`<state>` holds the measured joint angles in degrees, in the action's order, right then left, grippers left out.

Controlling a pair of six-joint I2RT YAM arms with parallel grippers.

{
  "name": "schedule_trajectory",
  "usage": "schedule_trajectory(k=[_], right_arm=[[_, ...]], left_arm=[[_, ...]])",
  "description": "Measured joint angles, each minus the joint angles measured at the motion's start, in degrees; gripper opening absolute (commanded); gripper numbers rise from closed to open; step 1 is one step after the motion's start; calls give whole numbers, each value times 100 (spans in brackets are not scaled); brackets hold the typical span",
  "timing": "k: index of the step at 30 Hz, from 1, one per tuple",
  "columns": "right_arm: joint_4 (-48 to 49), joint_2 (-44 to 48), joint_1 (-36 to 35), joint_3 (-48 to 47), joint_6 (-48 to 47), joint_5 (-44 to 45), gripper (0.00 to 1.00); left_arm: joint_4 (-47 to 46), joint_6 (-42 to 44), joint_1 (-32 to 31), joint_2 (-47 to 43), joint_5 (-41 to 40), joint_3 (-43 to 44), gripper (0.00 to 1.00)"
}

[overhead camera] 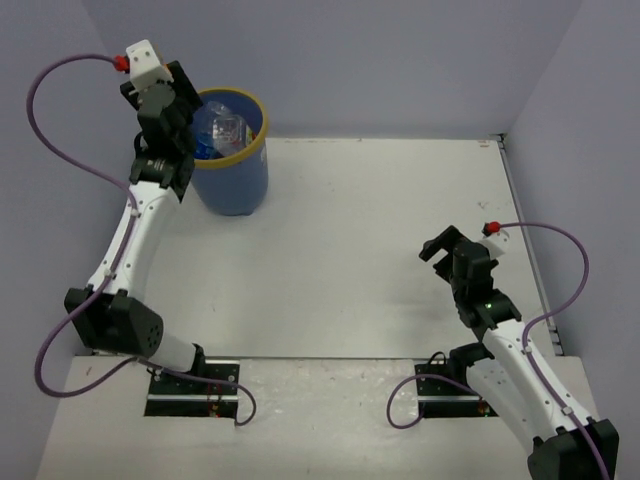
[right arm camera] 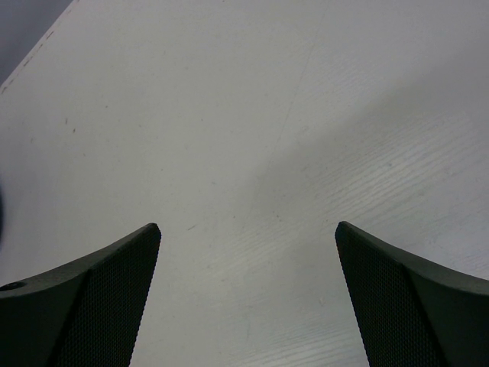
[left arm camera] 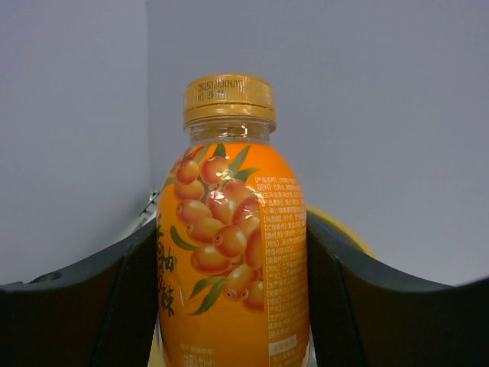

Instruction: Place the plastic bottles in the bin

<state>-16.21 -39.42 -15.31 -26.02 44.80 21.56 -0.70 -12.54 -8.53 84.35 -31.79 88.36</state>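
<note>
The left gripper pinches a stubby orange bottle by its body, jaws pressed on either flank and cap pointing away from the wrist, right at the near-left edge of the bin, probably so that it can drop in among the clear bottles already inside. Its label shows orange berries with green leaves beside columns of Chinese print, and the gold cap bears a stamped code, neither legible. Well apart from the bin, the right gripper hangs spread wide over bare table, holding nothing.
</note>
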Motion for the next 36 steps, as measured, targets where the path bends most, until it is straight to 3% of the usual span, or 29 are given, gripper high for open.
schedule_trajectory(k=[3,9,11,13,24,28,31,36], right_arm=[[-17,-15,0,0,0,0,99],[-19,-182,0,-13,-4,-2,99],[-24,-225,0,-13,-4,-2,99],[-28,-237,0,-13,-5,-2,99],[-31,-242,0,-13,-79,-5,99],[-35,-138,0,-13,-131,-24,99],[-35,-46,0,-13,-162,-31,99],[-32,76,0,-13,-221,-41,99]], left_arm=[[331,14,343,780,418,761,16],[1103,14,474,1685,765,1214,44],[1234,14,469,1732,855,1125,78],[1233,5,472,1709,951,998,99],[1632,-299,472,1175,1116,899,100],[1776,-472,472,609,1399,859,100],[1635,-711,472,-221,1700,410,100],[1187,-1318,411,-2163,2260,-1410,100]])
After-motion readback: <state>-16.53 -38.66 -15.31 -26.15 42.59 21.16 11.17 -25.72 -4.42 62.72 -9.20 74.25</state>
